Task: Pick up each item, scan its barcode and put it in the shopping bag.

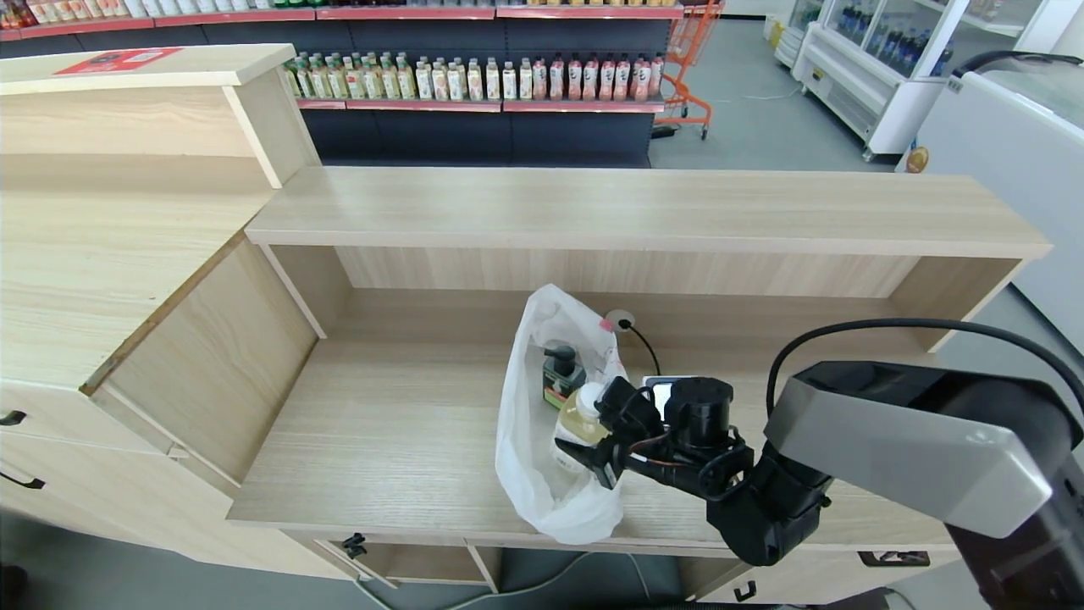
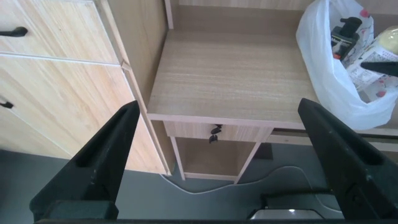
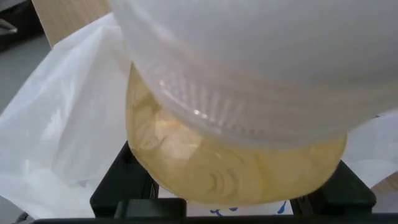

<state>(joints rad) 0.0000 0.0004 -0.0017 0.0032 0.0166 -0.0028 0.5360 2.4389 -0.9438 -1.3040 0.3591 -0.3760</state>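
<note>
Right claw (image 1: 598,430) clamped on white-capped clear plastic bottle of pale yellow liquid (image 1: 578,421), held in the open mouth of thin white plastic shopping bag (image 1: 529,440) on light wooden bench (image 1: 398,440); left claw (image 2: 219,107) wide open, empty, off bench's front edge.

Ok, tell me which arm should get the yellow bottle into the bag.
Right. Its jaws grip the yellow bottle at the mouth of the shopping bag; the left jaws hang open, empty, away from it.

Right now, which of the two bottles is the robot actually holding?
The white-capped yellow bottle, clamped in the right gripper; the dark pump bottle stands free inside the shopping bag.
</note>
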